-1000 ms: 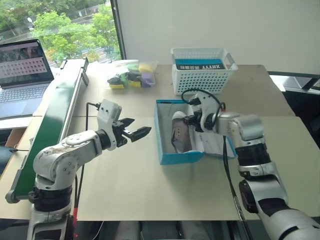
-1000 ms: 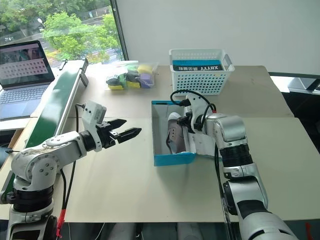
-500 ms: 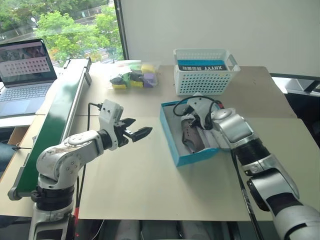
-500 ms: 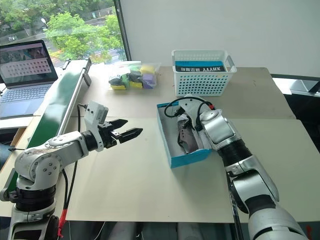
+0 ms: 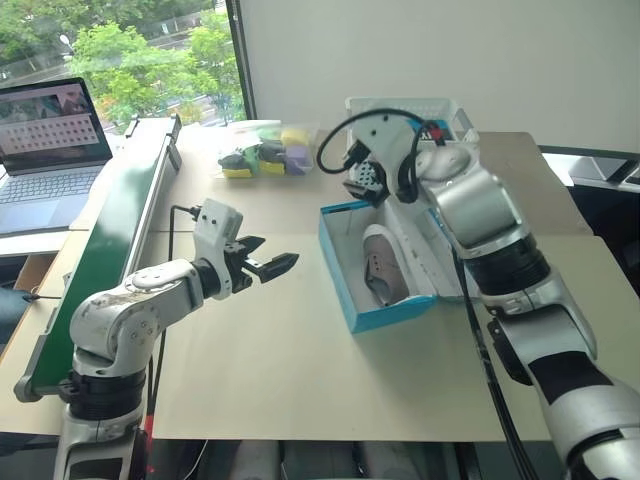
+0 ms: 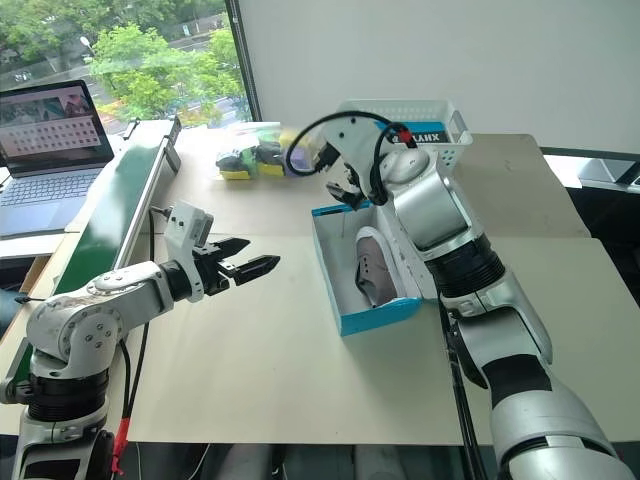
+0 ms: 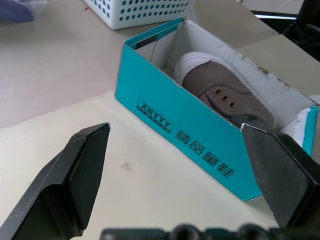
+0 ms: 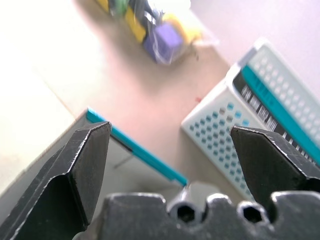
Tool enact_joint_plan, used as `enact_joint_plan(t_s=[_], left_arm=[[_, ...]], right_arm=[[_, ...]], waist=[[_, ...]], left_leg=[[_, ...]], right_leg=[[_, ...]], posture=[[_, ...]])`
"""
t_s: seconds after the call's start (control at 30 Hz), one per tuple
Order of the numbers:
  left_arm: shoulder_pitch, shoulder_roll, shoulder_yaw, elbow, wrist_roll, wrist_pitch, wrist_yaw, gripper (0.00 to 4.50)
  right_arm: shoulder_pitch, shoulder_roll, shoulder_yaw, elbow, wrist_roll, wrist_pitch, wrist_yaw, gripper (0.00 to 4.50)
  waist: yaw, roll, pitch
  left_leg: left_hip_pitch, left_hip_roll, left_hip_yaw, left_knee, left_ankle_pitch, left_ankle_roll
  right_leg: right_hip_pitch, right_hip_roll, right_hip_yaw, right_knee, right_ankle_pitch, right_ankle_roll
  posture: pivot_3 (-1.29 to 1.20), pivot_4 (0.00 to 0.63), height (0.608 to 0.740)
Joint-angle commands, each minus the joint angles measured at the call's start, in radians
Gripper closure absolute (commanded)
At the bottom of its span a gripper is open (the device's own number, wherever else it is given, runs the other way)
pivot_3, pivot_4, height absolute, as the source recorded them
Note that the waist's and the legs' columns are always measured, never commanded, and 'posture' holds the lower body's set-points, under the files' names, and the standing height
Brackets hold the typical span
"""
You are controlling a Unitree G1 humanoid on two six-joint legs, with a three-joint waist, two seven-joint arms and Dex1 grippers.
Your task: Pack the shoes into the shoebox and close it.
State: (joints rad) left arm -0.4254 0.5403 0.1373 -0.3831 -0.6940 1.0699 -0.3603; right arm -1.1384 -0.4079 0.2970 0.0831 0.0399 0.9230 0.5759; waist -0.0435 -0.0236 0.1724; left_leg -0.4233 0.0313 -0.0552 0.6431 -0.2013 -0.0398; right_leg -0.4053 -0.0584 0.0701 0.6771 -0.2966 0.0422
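Note:
The blue shoebox [image 5: 385, 315] stands open in the middle of the table, white inside, with one taupe shoe [image 5: 384, 266] lying in it, pale sole toward the far end. My right gripper [image 5: 360, 178] hangs open above the box's far end, holding nothing; its wrist view shows the box's far rim [image 8: 135, 150] below wide-apart fingers. My left gripper [image 5: 272, 255] hovers open over the table to the left of the box, pointing at its long blue side [image 7: 200, 145], and the shoe [image 7: 225, 95] shows past that wall.
A white lattice basket [image 5: 405, 150] holding a blue box sits behind the shoebox. A clear bag of coloured items [image 5: 262, 155] lies at the back, left of the basket. A long green board [image 5: 110, 240] and a laptop [image 5: 50, 150] are at the far left.
My right gripper has opened, let go of the shoe in the box, and risen up and out toward the box's far end. The left gripper has stayed in place.

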Motion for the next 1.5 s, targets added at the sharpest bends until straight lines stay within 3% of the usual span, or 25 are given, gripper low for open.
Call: enact_joint_plan(t_s=[0.03,0.3,0.4,0.8,1.07,1.23,1.5], left_arm=[[-0.005,0.002,0.085,0.036,0.116,-0.082,0.124,0.00],[0.063,-0.046,0.296,0.012,0.172,-0.102,0.285,0.00],[0.129,-0.013,0.340,-0.016,0.258,-0.156,0.328,0.00],[0.314,-0.026,0.408,-0.026,0.363,-0.256,0.342,0.00],[0.381,-0.013,0.467,0.112,0.366,-0.442,0.236,0.00],[0.344,0.009,0.483,0.202,0.352,-0.505,0.190,0.00],[0.128,0.157,0.449,0.524,0.356,-0.585,0.075,0.00]], right_arm=[[0.024,0.068,-0.221,-0.165,0.303,-0.003,0.196,0.02],[0.141,0.110,-0.325,-0.201,0.555,0.046,0.297,0.02],[0.167,0.130,-0.254,-0.188,0.519,-0.020,0.291,0.02],[0.278,0.320,-0.105,-0.137,0.416,-0.233,0.193,0.02],[0.319,0.363,-0.028,-0.133,0.374,-0.286,0.193,0.02],[0.338,0.340,-0.001,-0.120,0.340,-0.335,0.212,0.02],[0.347,0.329,0.001,-0.121,0.317,-0.349,0.207,0.02]], waist=[[-0.001,0.000,0.000],[0.000,-0.001,0.000],[-0.007,-0.001,0.000],[0.003,-0.001,-0.001],[-0.005,-0.003,-0.002],[-0.003,-0.004,-0.002],[0.000,-0.005,-0.003]], left_leg=[[0.000,0.000,0.000,0.000,0.000,0.000],[0.000,0.000,-0.001,0.000,0.000,0.000],[0.001,0.000,-0.001,0.000,0.000,0.000],[0.001,0.000,-0.001,0.000,0.000,0.000],[0.003,0.001,0.000,-0.001,0.000,-0.001],[0.002,0.001,0.000,-0.002,0.000,-0.001],[0.003,0.001,-0.001,-0.001,0.000,-0.001]], right_leg=[[0.000,0.000,0.000,0.000,0.000,0.000],[0.000,-0.001,-0.001,0.001,0.000,0.000],[0.000,0.000,-0.001,0.002,0.000,0.000],[-0.001,-0.001,-0.001,0.003,0.000,0.000],[0.000,0.000,-0.001,0.003,0.000,-0.001],[-0.001,0.000,-0.001,0.003,0.000,-0.001],[0.000,0.000,-0.002,0.003,0.000,-0.001]], posture=[[0.00,0.150,0.740],[0.00,0.150,0.740],[0.00,0.150,0.740],[0.00,0.150,0.740],[0.00,0.150,0.740],[0.00,0.150,0.740],[0.00,0.150,0.740]])
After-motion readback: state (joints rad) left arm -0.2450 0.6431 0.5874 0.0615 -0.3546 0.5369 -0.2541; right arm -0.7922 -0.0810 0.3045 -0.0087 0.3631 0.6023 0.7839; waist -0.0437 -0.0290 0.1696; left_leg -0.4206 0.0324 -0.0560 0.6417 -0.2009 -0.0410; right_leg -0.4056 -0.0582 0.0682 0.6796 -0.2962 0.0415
